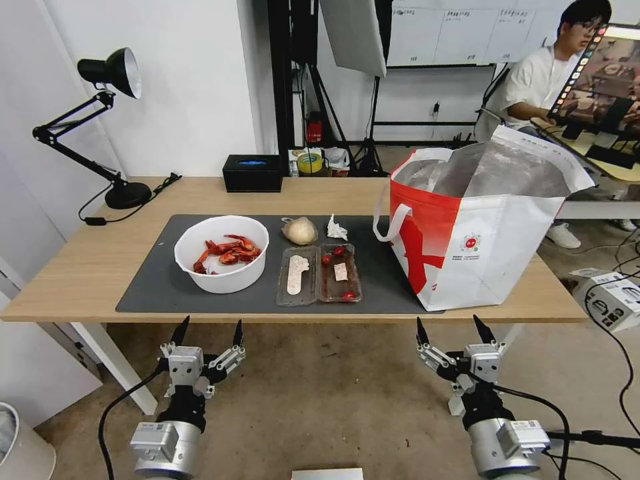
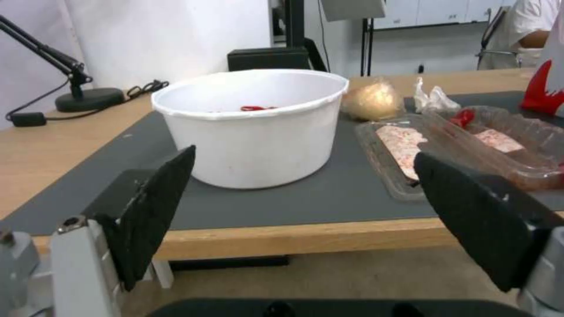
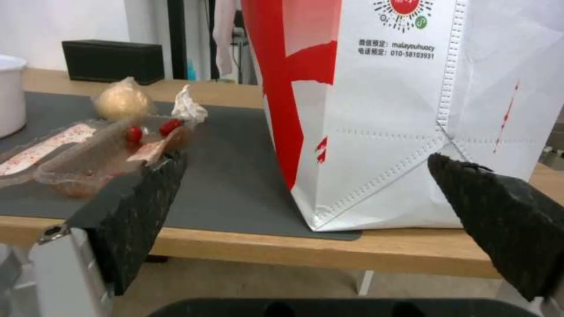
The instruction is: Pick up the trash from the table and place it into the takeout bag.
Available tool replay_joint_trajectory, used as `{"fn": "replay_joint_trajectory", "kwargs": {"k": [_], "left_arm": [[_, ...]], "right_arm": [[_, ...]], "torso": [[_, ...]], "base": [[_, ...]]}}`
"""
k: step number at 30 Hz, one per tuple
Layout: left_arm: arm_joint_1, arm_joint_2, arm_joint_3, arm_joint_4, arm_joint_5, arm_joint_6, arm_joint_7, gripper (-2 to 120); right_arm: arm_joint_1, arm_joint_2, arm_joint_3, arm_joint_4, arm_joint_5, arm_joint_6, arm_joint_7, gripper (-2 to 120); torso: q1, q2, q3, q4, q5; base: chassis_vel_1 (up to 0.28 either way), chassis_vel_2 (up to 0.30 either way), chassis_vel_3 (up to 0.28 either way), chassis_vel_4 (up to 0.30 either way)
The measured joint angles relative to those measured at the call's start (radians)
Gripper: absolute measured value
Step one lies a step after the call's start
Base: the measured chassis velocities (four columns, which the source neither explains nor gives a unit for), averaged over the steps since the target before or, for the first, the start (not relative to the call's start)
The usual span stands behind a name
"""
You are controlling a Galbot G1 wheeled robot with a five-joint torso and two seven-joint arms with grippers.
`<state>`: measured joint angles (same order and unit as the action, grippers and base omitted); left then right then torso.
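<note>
Both grippers, left (image 1: 208,331) and right (image 1: 456,329), are held in front of the table (image 1: 80,267) edge, jaws spread wide and empty. The bowl (image 1: 222,253), tray (image 1: 319,274), lump (image 1: 300,231) and tissue (image 1: 336,229) are lying on the mat (image 1: 153,280) beside the bag (image 1: 477,227). The tray is probably flimsy and light; pinching its rim looks safest.

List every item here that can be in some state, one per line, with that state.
Takeout bag: upright, mouth open.
Bowl: upright, holding red shells.
Plastic tray: hinged open, lying flat, red scraps inside.
Wrapped lump: on the mat, untouched.
Tissue: crumpled, on the mat.
Left gripper: open, in front of the table edge.
Right gripper: open, in front of the table edge.
</note>
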<state>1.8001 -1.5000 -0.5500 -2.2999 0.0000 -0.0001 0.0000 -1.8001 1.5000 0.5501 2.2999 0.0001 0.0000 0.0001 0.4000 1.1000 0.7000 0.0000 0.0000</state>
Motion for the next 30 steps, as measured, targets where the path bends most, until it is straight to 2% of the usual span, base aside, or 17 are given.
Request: {"fn": "replay_joint_trajectory", "kwargs": {"k": [30], "left_arm": [[-0.008,0.009,0.0,-0.004,-0.021,0.013,-0.011,100]], "right_arm": [[0.006,-0.015,0.0,0.0,0.01,-0.01,0.0,100]], "torso": [[0.0,0.0,0.0,0.0,-0.0001]], "base": [[0.0,0.0,0.0,0.0]]}}
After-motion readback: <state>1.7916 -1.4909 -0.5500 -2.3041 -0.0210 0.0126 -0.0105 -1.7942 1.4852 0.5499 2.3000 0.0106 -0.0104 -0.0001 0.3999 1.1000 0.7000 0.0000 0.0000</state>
